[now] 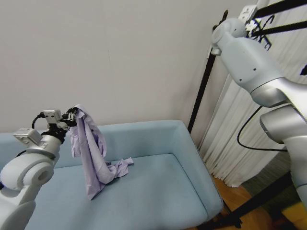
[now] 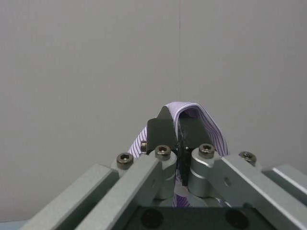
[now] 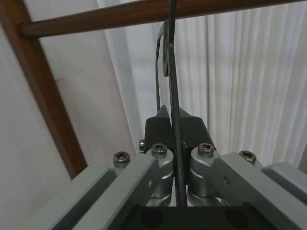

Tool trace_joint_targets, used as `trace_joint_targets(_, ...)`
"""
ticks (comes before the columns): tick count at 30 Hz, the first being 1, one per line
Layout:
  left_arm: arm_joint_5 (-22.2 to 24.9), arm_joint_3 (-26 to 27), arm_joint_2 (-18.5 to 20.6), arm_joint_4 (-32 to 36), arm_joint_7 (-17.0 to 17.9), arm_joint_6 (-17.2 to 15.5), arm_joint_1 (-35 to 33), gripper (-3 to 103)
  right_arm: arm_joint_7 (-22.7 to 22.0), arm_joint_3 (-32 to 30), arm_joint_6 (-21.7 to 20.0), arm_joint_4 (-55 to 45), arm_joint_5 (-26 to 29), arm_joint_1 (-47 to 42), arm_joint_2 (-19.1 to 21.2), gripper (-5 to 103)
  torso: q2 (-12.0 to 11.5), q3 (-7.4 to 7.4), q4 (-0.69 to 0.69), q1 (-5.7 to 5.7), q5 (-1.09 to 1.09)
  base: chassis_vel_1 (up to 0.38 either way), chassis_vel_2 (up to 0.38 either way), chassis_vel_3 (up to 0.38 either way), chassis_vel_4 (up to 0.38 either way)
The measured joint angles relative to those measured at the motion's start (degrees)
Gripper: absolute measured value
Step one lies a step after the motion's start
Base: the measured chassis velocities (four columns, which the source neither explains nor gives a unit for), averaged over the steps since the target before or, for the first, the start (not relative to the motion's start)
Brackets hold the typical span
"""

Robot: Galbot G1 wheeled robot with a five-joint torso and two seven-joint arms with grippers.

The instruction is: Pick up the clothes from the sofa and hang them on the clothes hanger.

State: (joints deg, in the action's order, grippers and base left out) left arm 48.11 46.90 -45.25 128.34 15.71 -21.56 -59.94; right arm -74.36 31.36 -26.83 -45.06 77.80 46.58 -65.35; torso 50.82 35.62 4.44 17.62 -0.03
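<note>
A lilac striped shirt (image 1: 91, 153) hangs from my left gripper (image 1: 74, 116), lifted above the light blue sofa (image 1: 158, 191), its lower end still resting on the seat. In the left wrist view the fingers (image 2: 165, 132) are shut on a fold of the shirt (image 2: 199, 117). My right gripper (image 1: 253, 19) is raised at the top right beside the clothes rack (image 1: 204, 81). In the right wrist view it is shut on a thin dark hanger (image 3: 171, 86) whose hook goes over the brown wooden bar (image 3: 120, 17).
A plain white wall stands behind the sofa. White curtains (image 1: 240, 143) hang to the right of the rack's dark pole. Wooden floor (image 1: 249, 215) shows at the bottom right, past the sofa's right arm.
</note>
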Motion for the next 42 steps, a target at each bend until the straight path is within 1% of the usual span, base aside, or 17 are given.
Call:
trace_joint_targets(10, -0.01, 0.26, 0.50, -0.18, 0.12, 0.00, -0.25, 1, -3.32, 2.55, 0.52, -12.68, 3.29, -4.36, 4.26, 2, 0.00, 0.00, 0.04, 0.00, 0.05, 0.000, 0.000, 0.000, 0.000)
trace_joint_targets(14, 0.01, 0.26, 0.67, -0.57, 0.15, 0.00, -0.27, 1, -3.59, 3.92, 0.60, -21.17, 5.13, -6.02, 7.70, 2, 0.00, 0.00, 0.01, 0.01, 0.02, 0.000, 0.000, 0.000, 0.000)
trace_joint_targets(17, 0.55, 0.22, 1.37, -1.42, 0.17, -0.03, -0.37, 1, -1.21, 4.49, 0.05, -31.67, 8.75, -8.05, 13.29, 2, 0.00, 0.00, 0.02, 0.00, 0.02, 0.000, 0.000, 0.000, 0.000)
trace_joint_targets(19, 1.72, 0.05, 2.74, -2.25, 0.15, -0.24, -0.26, 1, 3.74, 3.79, -0.40, -37.66, 11.32, -9.35, 16.92, 2, 0.00, 0.00, 0.05, 0.00, 0.04, 0.000, 0.000, 0.000, 0.000)
trace_joint_targets(20, 2.42, -0.02, 3.65, -2.83, 0.05, -0.25, -0.03, 1, 8.14, 2.79, -0.80, -40.61, 12.32, -10.26, 19.06, 2, 0.00, 0.00, 0.04, 0.00, 0.03, 0.000, 0.000, 0.000, 0.000)
trace_joint_targets(21, 2.42, -0.02, 3.65, -2.83, 0.05, -0.25, -0.03, 1, 8.14, 2.79, -0.80, -40.61, 12.32, -10.26, 19.06, 2, 0.00, 0.00, 0.04, 0.00, 0.03, 0.000, 0.000, 0.000, 0.000)
trace_joint_targets(25, 6.59, -0.24, 10.07, -5.91, -1.73, 1.02, 0.98, 1, 30.21, -2.75, -2.50, -49.83, 12.91, -16.07, 26.42, 2, 0.00, -0.01, 0.06, -0.01, 0.04, 0.000, 0.000, 0.000, 0.000)
trace_joint_targets(26, 6.59, -0.24, 10.07, -5.91, -1.73, 1.02, 0.98, 1, 30.21, -2.75, -2.50, -49.83, 12.91, -16.07, 26.42, 2, 0.00, -0.01, 0.06, -0.01, 0.04, 0.000, 0.000, 0.000, 0.000)
trace_joint_targets(29, 9.88, -0.40, 16.25, -8.68, -4.42, 3.12, 1.34, 1, 43.21, -7.15, -2.62, -55.53, 13.26, -22.06, 30.25, 2, 0.01, 0.00, 0.00, 0.00, 0.04, 0.000, 0.000, 0.000, 0.000)
trace_joint_targets(30, 10.92, -0.51, 17.57, -9.24, -4.80, 3.42, 1.85, 1, 45.95, -7.74, -2.62, -56.63, 13.31, -23.25, 31.14, 2, 0.01, 0.00, 0.01, 0.00, 0.03, 0.000, 0.000, 0.000, 0.000)
trace_joint_targets(31, 10.92, -0.51, 17.57, -9.24, -4.80, 3.42, 1.85, 1, 45.95, -7.74, -2.62, -56.63, 13.31, -23.25, 31.14, 2, 0.01, 0.00, 0.01, 0.00, 0.03, 0.000, 0.000, 0.000, 0.000)
trace_joint_targets(35, 17.08, -1.41, 23.20, -11.43, -6.27, 3.78, 5.53, 1, 60.91, -7.52, -2.23, -61.49, 13.65, -25.87, 34.39, 2, 0.01, 0.00, 0.02, 0.00, 0.02, 0.000, 0.000, 0.000, 0.000)
trace_joint_targets(36, 17.08, -1.41, 23.20, -11.43, -6.27, 3.78, 5.53, 1, 60.91, -7.52, -2.23, -61.49, 13.65, -25.87, 34.39, 2, 0.01, 0.00, 0.02, 0.00, 0.02, 0.000, 0.000, 0.000, 0.000)
trace_joint_targets(37, 18.62, -1.68, 24.17, -11.73, -6.69, 3.69, 6.57, 1, 64.58, -6.89, -2.23, -62.57, 14.06, -25.66, 35.05, 2, 0.01, 0.00, 0.02, 0.00, 0.03, 0.000, 0.000, 0.000, 0.000)
trace_joint_targets(40, 20.36, -1.82, 25.24, -12.17, -7.24, 3.33, 7.73, 1, 69.96, -5.93, -2.23, -64.10, 14.82, -25.10, 36.23, 2, 0.01, 0.00, 0.01, 0.00, 0.02, 0.000, 0.000, 0.000, 0.000)
trace_joint_targets(41, 21.28, -1.80, 26.05, -12.67, -8.19, 3.01, 8.43, 1, 74.40, -5.24, -2.20, -65.32, 15.10, -24.78, 37.33, 2, 0.01, -0.01, 0.02, 0.00, 0.01, 0.000, 0.000, 0.000, 0.000)
trace_joint_targets(42, 21.28, -1.80, 26.05, -12.67, -8.19, 3.01, 8.43, 1, 74.40, -5.24, -2.20, -65.32, 15.10, -24.78, 37.33, 2, 0.01, -0.01, 0.02, 0.00, 0.01, 0.000, 0.000, 0.000, 0.000)
